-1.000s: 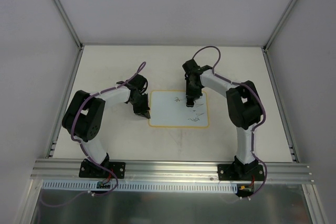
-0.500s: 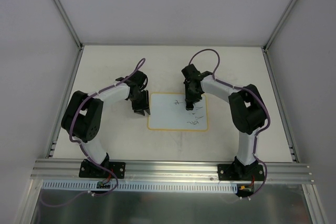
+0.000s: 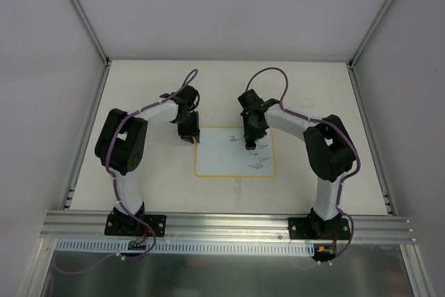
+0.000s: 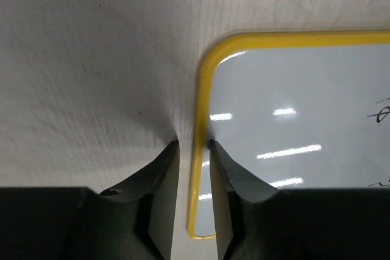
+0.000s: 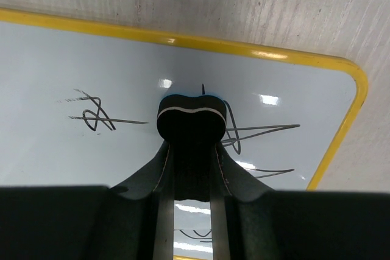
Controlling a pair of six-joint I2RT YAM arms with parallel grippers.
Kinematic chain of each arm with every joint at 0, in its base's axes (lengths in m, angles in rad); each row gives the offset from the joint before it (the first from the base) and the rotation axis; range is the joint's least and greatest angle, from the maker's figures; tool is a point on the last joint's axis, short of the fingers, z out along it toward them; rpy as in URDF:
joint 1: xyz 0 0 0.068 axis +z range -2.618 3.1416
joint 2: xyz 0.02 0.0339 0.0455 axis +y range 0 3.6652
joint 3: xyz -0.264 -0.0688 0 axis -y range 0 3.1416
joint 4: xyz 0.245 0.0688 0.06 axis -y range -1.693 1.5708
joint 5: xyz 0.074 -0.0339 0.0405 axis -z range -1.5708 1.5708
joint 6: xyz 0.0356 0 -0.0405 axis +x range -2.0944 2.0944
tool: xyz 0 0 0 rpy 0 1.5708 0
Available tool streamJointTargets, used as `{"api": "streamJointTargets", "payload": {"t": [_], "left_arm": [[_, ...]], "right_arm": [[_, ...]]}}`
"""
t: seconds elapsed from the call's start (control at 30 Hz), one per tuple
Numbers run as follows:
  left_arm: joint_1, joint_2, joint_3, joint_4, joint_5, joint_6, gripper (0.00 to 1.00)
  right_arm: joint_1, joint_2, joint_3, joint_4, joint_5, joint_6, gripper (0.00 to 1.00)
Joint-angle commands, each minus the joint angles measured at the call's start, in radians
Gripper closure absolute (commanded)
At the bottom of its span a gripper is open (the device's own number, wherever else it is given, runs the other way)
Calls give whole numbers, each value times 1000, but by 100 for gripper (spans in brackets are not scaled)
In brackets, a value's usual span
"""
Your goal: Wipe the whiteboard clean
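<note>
- Yellow-rimmed and flat, the whiteboard lay on the table in the middle of the top view, between the two arms. Dark scribbles stood in its right half, the lowest ones nearest to the arm bases.
- A little farther, the right gripper was closed on a dark eraser. The eraser was set down among the marks, so the step in hand seemed to be the wiping itself.
- At the board's upper left corner, the left gripper stood narrow, astride the rim, one finger on the table side and one on the board. It seemed to steady the board, not to pinch it.
- The next move, as I judged, called for sweeping the eraser over the lower-right scribbles with even pressure, while the left gripper kept the board from sliding.
</note>
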Motion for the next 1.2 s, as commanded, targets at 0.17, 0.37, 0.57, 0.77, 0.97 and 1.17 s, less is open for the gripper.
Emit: {"api": "streamJointTargets", "payload": {"t": [0.17, 0.37, 0.57, 0.77, 0.97, 1.17], "left_arm": [[3, 8, -55, -21, 1, 7, 100], [-8, -53, -149, -21, -5, -4, 100], [-11, -91, -193, -21, -19, -14, 100], [-13, -96, -200, -19, -22, -20, 100], [-11, -99, -213, -21, -36, -36, 100], [-11, -107, -232, -19, -42, -40, 100]], "right_arm": [[57, 13, -15, -115, -20, -20, 100], [117, 77, 190, -212, 9, -8, 100], [186, 235, 403, -290, 7, 13, 100], [238, 338, 519, -331, -27, 29, 100], [183, 344, 458, -405, 46, 58, 100], [36, 208, 218, -338, 67, 61, 100]]}}
